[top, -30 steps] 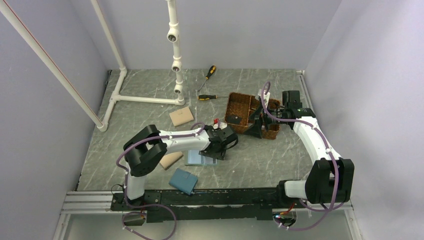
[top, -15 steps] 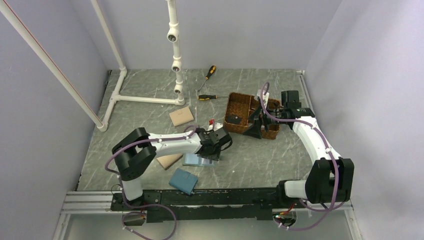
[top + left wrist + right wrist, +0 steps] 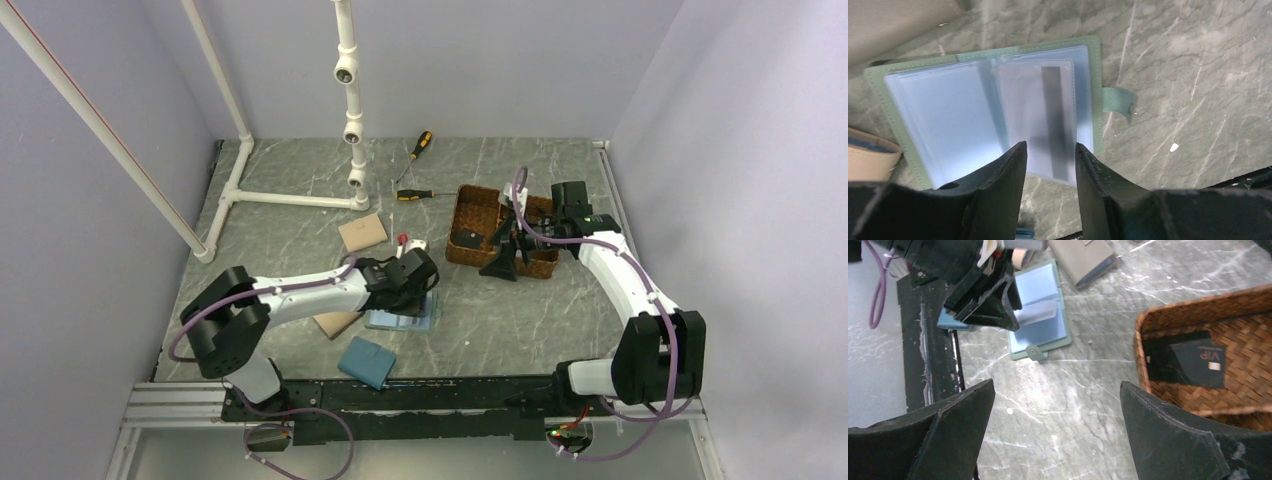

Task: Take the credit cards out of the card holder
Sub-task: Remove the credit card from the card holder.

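1. A white pipe frame [image 3: 290, 199] stands on the far left part of the grey marbled worktop [image 3: 520, 320].
2. The left arm [image 3: 300, 293] reaches right, low over the worktop. A tan wallet [image 3: 338, 322] pokes out from under it, and a second tan wallet [image 3: 362, 232] lies farther back.
3. A closed dark blue wallet [image 3: 367, 361] lies near the front rail, just left of the card holder.
4. The sage-green card holder [image 3: 908, 145] lies open and flat on the worktop, pale blue pockets up and its snap tab [image 3: 1118, 100] sticking out on one side.
5. A pale card [image 3: 1028, 115] with a dark stripe sits in a clear sleeve of the holder.
6. The left jaws hover right over that sleeve, half spread. The card's face shows in the gap and nothing is pinched between them.
7. Two screwdrivers [image 3: 423, 145] [image 3: 413, 194] with yellow-and-black handles lie at the back, near the middle.
8. The woven basket [image 3: 1140, 330] stands right of centre, and a black card [image 3: 1195, 362] lettered "VIP" lies flat on its floor.
9. The right arm [image 3: 625, 275] bends in from the right. The right jaws are spread wide and empty, above bare worktop just beside the basket's near wall.
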Robot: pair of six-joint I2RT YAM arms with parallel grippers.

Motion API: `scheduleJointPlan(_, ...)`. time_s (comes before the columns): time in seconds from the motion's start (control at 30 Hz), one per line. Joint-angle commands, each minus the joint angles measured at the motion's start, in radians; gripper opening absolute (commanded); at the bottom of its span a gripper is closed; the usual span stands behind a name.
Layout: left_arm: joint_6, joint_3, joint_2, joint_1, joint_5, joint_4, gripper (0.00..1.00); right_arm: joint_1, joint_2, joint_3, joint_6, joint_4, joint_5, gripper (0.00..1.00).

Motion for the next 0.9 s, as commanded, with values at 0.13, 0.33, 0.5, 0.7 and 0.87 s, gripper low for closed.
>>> scheduleJointPlan(0.13,-0.02,-0.174,-0.188,0.119,0.155,0.193,0.43,0.12,0.056,0.027,0.068,0.075,0.029,0.93)
scheduleJointPlan(0.33,-0.033,-0.28,-0.269,0.207,0.263,0.284,0.4,0.182,0.092,0.026,0.107,0.106,0.062,0.85)
scheduleJointPlan(0.5,-0.046,-0.339,-0.311,0.262,0.325,0.331,0.38,0.223,0.119,0.024,0.151,0.143,0.084,0.74)
scheduleJointPlan(0.7,-0.052,-0.381,-0.356,0.306,0.365,0.352,0.35,0.272,0.16,0.028,0.192,0.174,0.12,0.61)
scheduleJointPlan(0.87,-0.059,-0.416,-0.382,0.335,0.395,0.379,0.35,0.315,0.204,0.039,0.208,0.182,0.143,0.53)
